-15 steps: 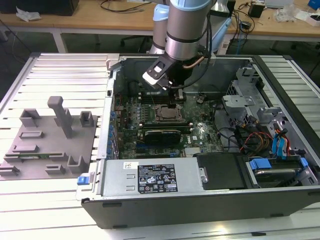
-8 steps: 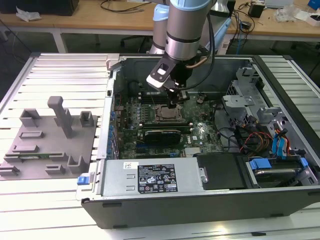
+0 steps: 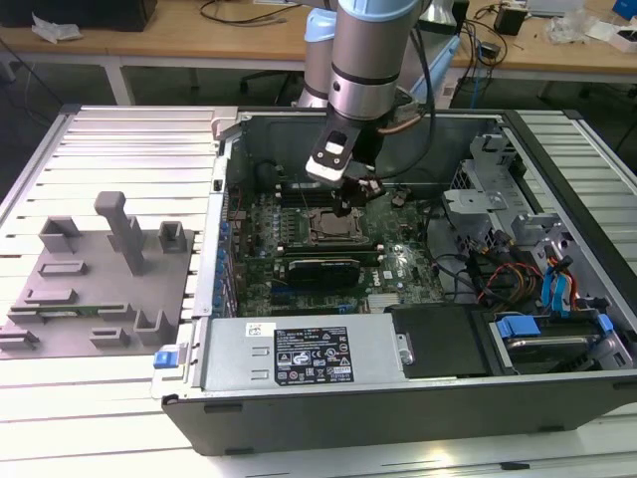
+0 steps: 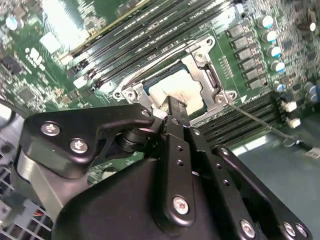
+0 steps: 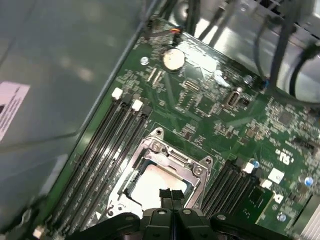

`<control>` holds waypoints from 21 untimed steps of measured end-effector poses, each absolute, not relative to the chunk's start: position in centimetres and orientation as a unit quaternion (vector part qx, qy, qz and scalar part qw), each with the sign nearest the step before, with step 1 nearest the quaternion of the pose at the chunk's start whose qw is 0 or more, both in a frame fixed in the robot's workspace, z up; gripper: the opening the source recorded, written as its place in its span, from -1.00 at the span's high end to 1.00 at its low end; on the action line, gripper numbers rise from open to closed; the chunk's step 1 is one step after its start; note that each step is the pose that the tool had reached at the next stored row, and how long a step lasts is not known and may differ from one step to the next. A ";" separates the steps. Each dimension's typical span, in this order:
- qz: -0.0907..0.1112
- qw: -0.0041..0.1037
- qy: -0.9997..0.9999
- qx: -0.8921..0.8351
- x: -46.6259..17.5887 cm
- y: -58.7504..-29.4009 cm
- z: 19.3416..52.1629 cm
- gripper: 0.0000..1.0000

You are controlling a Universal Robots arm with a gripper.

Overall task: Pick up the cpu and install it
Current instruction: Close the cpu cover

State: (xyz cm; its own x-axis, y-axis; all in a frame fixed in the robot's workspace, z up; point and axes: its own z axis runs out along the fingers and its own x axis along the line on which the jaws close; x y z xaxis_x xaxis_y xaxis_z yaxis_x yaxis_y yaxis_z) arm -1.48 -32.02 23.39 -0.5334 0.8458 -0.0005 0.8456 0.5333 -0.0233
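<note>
Second wrist view, pincer (image 4: 173,104) closed, nr cpu (image 4: 186,90)

Inspection of the robot body. The arm (image 3: 363,55) is presenting as a silver-grey metal cylinder, with a pale blue joint cap (image 3: 317,28) showing behind it. A black cable (image 3: 428,70) is running down its side. A white rectangular block (image 3: 330,157) with a dark face is sitting at the wrist. The gripper (image 4: 172,105) is showing matte black linkage plates with rounded edges, and silver screws (image 4: 181,205) are sitting at the pivots. In the first wrist view its fingers (image 5: 165,194) are appearing narrow, black and square-tipped.
</note>
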 end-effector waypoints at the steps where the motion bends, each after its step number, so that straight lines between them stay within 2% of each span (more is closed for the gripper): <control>1: 0.010 0.005 -0.882 -0.471 -1.5 -32.0 23.4 0.79; 21: 0.011 0.003 -0.967 -0.255 -1.5 -32.0 23.4 0.79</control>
State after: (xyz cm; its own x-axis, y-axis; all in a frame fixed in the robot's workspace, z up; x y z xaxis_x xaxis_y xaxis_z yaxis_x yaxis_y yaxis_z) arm -1.48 -32.02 23.38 -0.8698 0.4934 -0.0005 0.4932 0.8696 -0.0233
